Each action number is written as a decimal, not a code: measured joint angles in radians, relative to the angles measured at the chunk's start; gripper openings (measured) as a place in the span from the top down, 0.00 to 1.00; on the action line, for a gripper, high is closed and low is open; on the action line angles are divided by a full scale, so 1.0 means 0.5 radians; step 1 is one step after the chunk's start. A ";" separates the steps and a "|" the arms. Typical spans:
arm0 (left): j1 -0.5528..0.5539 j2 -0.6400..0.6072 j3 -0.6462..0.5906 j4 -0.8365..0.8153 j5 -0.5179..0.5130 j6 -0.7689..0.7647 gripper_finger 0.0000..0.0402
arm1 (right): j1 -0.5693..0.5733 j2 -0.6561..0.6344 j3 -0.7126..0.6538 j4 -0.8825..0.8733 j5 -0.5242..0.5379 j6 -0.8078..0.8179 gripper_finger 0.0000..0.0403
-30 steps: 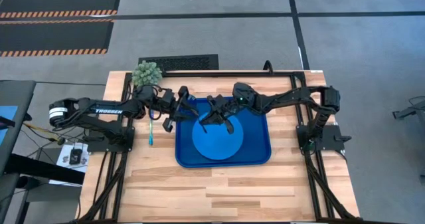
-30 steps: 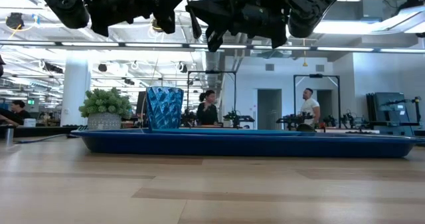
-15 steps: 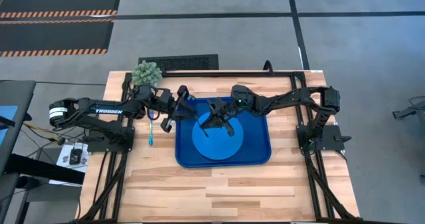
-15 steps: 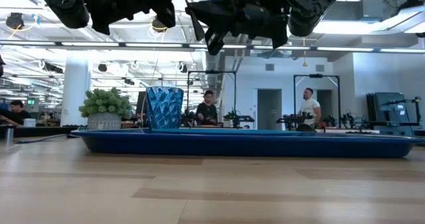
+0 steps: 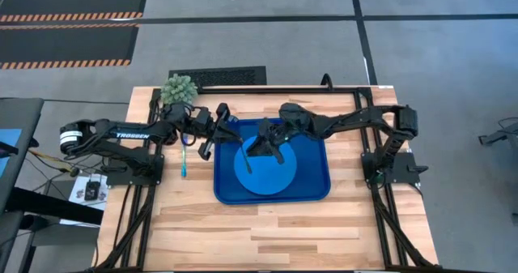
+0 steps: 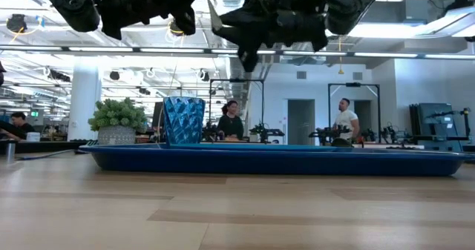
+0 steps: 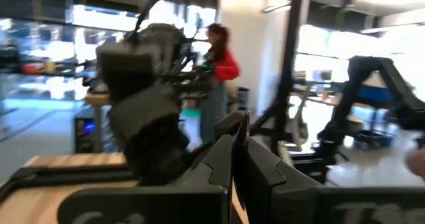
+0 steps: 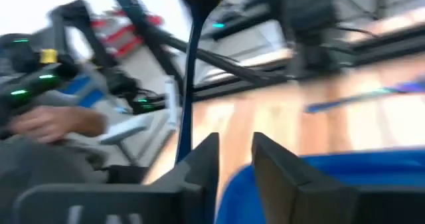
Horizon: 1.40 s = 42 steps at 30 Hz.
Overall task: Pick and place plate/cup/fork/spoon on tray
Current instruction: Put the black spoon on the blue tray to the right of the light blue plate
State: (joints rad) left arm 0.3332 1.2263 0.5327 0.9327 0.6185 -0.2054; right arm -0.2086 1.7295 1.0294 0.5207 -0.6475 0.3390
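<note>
My counter (image 5: 283, 224) is pale wood in butcher-block strips, its grain plain and its finish a soft satin. The tray (image 5: 312, 188) reads as smooth dark-blue plastic with a slight gloss along the rim. On it the plate (image 5: 271, 176) looks like plain matt plastic, lighter blue. The cup (image 6: 184, 120) is translucent blue plastic with a faceted, shiny wall. The spoon (image 5: 245, 155) looks like thin blue plastic. Both arms are matt black.

Bright, even overhead light; both wrist views motion-blurred.
</note>
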 joint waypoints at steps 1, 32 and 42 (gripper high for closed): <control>0.000 0.000 0.000 -0.025 -0.046 -0.001 1.00 | -0.005 -0.040 0.002 -0.106 0.077 -0.042 0.68; -0.143 0.173 -0.001 -0.054 -1.523 -0.293 1.00 | 0.400 -0.136 0.198 -0.686 2.452 -0.543 0.51; -0.144 0.172 -0.001 -0.080 -1.525 -0.294 1.00 | 0.399 -0.038 0.312 -0.727 2.500 -0.574 0.72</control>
State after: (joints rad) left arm 0.2611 1.3125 0.5323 0.8925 -0.1440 -0.3527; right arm -0.0090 1.7103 1.1856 0.1570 0.6025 0.0518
